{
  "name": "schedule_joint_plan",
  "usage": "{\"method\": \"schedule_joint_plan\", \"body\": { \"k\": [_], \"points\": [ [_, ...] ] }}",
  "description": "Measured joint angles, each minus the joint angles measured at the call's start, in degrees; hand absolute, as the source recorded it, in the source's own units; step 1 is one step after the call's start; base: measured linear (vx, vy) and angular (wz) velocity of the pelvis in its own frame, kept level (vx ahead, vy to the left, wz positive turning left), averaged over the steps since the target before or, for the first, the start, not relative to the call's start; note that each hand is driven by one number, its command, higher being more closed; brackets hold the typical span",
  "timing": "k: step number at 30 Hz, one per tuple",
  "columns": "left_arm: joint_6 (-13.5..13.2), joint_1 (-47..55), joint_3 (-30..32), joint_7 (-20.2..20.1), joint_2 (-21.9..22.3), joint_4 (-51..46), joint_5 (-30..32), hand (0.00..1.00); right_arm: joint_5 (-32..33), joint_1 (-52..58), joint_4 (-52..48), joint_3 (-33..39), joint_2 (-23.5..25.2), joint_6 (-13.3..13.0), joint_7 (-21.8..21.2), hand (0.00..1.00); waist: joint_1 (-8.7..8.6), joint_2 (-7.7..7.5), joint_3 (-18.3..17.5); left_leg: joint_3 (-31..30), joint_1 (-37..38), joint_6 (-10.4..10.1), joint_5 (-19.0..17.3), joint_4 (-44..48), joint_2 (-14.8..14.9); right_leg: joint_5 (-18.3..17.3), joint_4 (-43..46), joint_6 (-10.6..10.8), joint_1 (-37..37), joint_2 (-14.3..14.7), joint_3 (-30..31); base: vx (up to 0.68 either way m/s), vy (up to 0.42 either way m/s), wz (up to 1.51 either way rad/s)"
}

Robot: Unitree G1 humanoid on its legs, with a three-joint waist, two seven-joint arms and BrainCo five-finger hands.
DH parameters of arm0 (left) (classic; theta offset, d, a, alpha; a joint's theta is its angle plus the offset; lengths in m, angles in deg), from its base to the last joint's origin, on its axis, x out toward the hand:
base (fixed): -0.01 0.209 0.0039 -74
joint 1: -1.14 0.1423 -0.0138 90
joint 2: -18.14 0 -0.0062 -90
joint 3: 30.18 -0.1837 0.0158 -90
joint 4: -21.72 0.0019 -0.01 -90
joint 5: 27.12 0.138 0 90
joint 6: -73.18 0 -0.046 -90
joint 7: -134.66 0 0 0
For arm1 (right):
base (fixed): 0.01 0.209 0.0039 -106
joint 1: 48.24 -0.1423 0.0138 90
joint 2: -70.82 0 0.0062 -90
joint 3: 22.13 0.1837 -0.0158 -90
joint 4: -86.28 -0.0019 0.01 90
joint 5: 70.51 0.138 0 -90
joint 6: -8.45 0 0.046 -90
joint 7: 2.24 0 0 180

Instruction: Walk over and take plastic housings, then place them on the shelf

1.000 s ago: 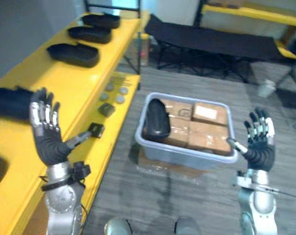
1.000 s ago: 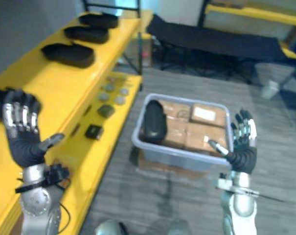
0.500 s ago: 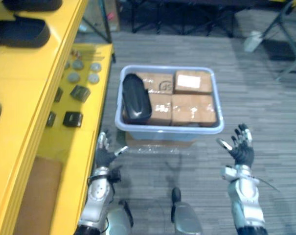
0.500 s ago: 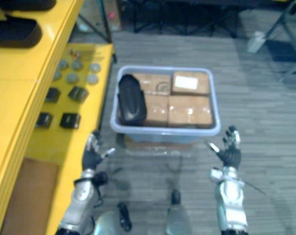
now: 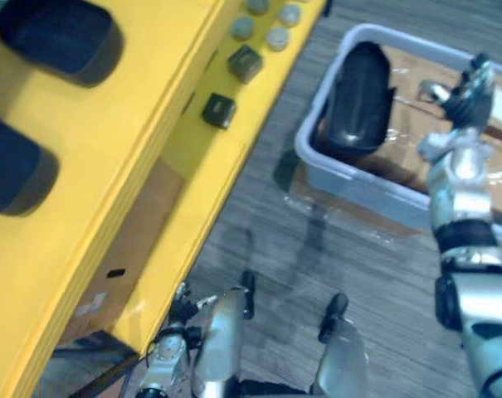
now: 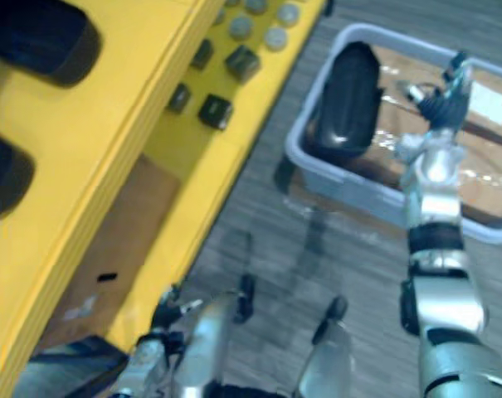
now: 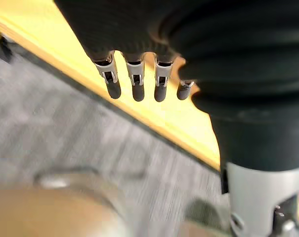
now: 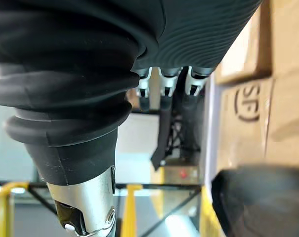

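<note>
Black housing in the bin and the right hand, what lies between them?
Brown cardboard boxes in the grey bin lie between black housing and right hand, per left eye view.

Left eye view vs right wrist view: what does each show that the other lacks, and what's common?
Left eye view: the yellow two-tier shelf with two black oval plastic housings on its upper tier, small dark blocks and grey discs on the lower tier, and the left hand low beside the shelf.
Right wrist view: a close look at the fingers, straight and holding nothing, with a dark frame beyond.
Both: the right hand, the grey plastic bin, brown cardboard boxes and a third black housing inside it.
</note>
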Motion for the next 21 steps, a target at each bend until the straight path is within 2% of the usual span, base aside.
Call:
{"method": "schedule_joint_plan", "body": {
  "k": [3,4,7,10,12,15,21],
  "points": [
    [-0.1,4.2,0.1,-1.8,0.6,5.7,-2.2,0.00,0.2,-2.4,4.9,-0.7,-1.7,2.2,2.3,0.00,1.58,0.74,0.3,-0.7,-1.2,0.2,0.2,0.6,-0.7,-0.6,1.0,0.3,-0.8,-0.8,-1.0,0.04,0.009,0.19],
    [0.0,5.6,-0.3,-2.6,0.9,6.9,-2.6,0.00,0.2,-3.2,6.9,-0.8,-2.8,2.9,2.8,0.00,2.14,1.45,0.5,-1.2,-1.6,0.2,0.2,0.7,-0.9,-0.6,1.5,0.3,-0.7,-1.1,-1.9,0.04,-0.014,0.21],
    [-0.1,7.1,-1.1,-4.6,2.8,8.4,-6.7,0.00,0.1,-4.5,9.8,-0.8,-4.2,5.1,5.6,0.00,2.31,2.30,0.3,-2.4,-2.4,0.4,0.4,0.9,-1.8,-1.1,2.7,0.4,-0.9,-2.1,-3.6,0.03,-0.015,0.25],
    [-1.6,7.2,-1.2,-7.0,3.0,9.5,-6.8,0.00,0.1,-5.7,12.9,-0.8,-5.5,6.6,10.9,0.00,3.34,2.51,0.2,-2.7,-2.8,0.4,0.4,1.0,-2.4,-2.0,3.8,0.3,-1.6,-2.9,-4.0,0.00,-0.020,0.12],
    [-1.9,6.9,-1.7,-8.1,3.7,9.8,-8.7,0.00,0.0,-6.6,14.3,-0.6,-7.7,7.0,14.7,0.00,3.63,3.72,-0.6,-3.8,-4.5,0.3,0.5,1.9,-2.7,-2.2,4.2,0.4,-2.1,-3.1,-5.2,-0.02,-0.009,0.21],
    [-1.9,6.7,-2.9,-8.7,4.2,10.1,-9.5,0.00,0.0,-6.9,15.2,-0.6,-9.4,8.7,16.2,0.00,4.94,5.35,-1.7,-3.8,-5.0,0.4,0.6,1.9,-2.8,-2.3,4.4,0.3,-2.6,-3.4,-5.2,-0.01,-0.002,0.03],
    [-1.9,6.4,-4.0,-8.7,5.1,10.5,-11.3,0.00,0.2,-7.3,18.9,-0.9,-9.7,13.5,16.6,0.00,5.59,7.81,-3.4,-3.8,-5.1,0.4,0.6,1.4,-2.8,-2.4,4.1,0.3,-2.7,-3.3,-5.3,0.00,0.000,0.00]
  ]
}}
